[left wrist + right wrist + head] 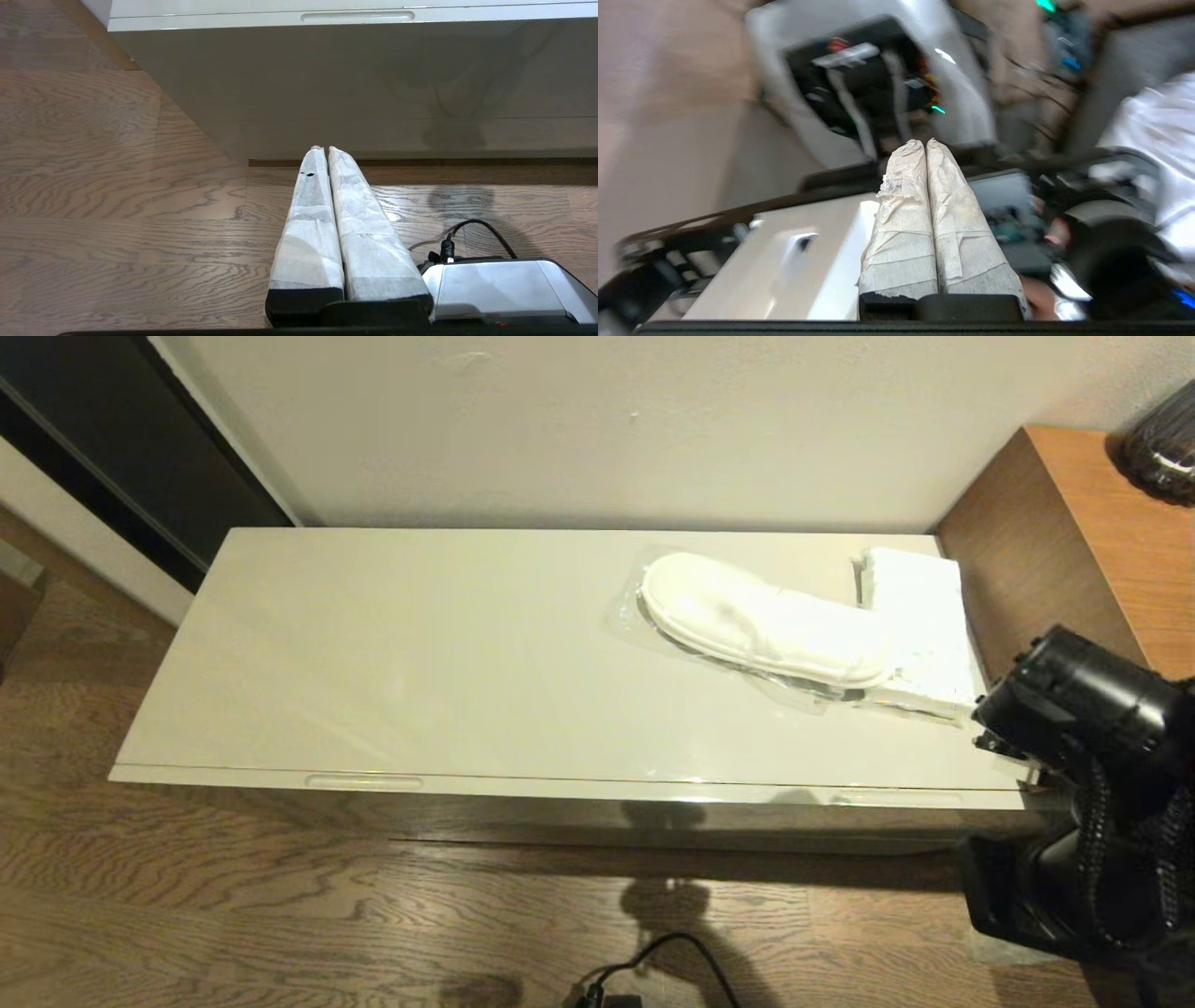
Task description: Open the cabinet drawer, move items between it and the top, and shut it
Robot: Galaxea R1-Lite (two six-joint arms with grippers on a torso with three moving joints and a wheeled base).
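The cabinet drawer (560, 790) is shut flush under the top (420, 653), and its two recessed slots show along the front edge (357, 17). A white slipper in clear wrap (756, 621) lies on the right part of the top, its heel resting on the flat white tissue pack (920, 607) at the far right end. My left gripper (323, 149) is shut and empty, hanging low over the floor in front of the cabinet's left part. My right arm (1083, 709) is off the cabinet's right front corner. Its gripper (925, 142) is shut, empty, and points back toward the robot's body.
A taller brown wooden unit (1074, 523) stands against the cabinet's right end, with a dark ribbed vase (1162, 439) on it. A black cable (672, 957) lies on the wood floor in front. The robot's base (500, 289) sits beside the left gripper.
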